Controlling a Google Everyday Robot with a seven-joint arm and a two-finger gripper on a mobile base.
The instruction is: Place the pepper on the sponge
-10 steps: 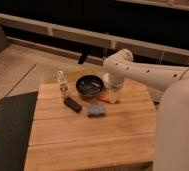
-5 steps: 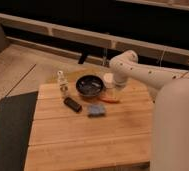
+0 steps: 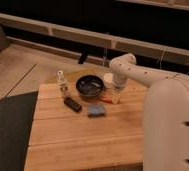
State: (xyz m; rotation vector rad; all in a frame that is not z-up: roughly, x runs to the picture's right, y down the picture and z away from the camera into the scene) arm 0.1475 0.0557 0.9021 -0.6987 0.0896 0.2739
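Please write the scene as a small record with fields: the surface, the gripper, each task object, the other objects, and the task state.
surface: wooden table
gripper: gripper, low, right of the dark bowl, at the pepper
pepper: pepper, at table level beside the gripper, behind and right of the sponge
sponge: sponge, flat, nothing on it
others: black block, small bottle
task state: pepper not yet on sponge

Red-orange pepper, blue sponge, black bowl; white gripper beside bowl.
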